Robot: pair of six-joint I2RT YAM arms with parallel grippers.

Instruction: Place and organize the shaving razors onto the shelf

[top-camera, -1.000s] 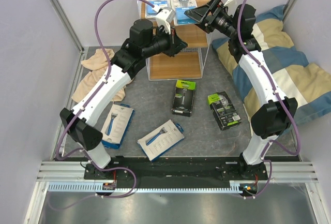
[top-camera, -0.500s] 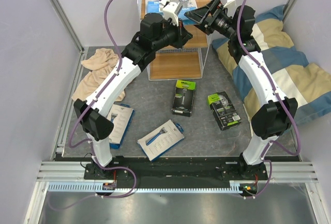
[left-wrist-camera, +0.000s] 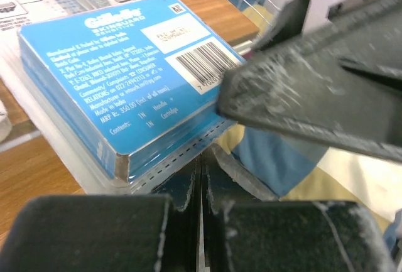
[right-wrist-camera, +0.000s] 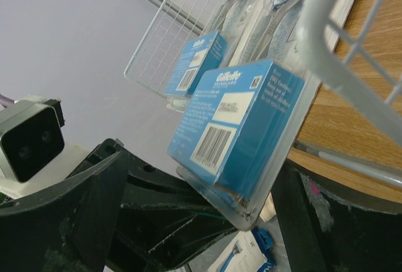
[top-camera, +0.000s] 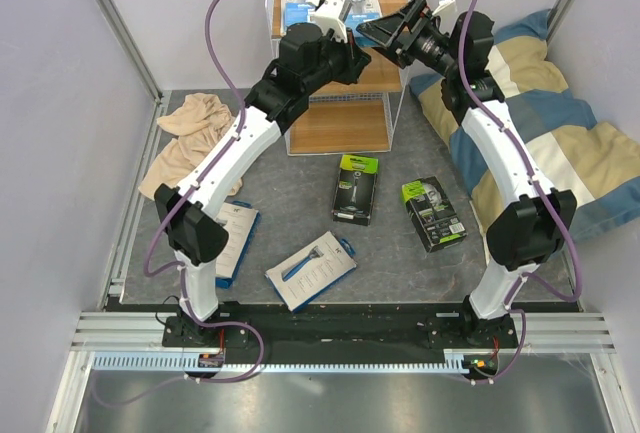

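Top external shows both our arms reaching to the top board of the shelf (top-camera: 335, 125). There the right-hand blister card (left-wrist-camera: 113, 90) lies beside the other blister card (top-camera: 298, 13). Our right gripper (top-camera: 375, 29) stands wide about the first card's front edge, clamping nothing. Our left gripper (left-wrist-camera: 201, 165) is pinched closed and empty, its tips just at that edge. We judge it is there to nudge the card square. The black-and-green boxes (top-camera: 355, 188) and white packs (top-camera: 311, 270) wait on the table (top-camera: 400, 263) in front of the shelf.
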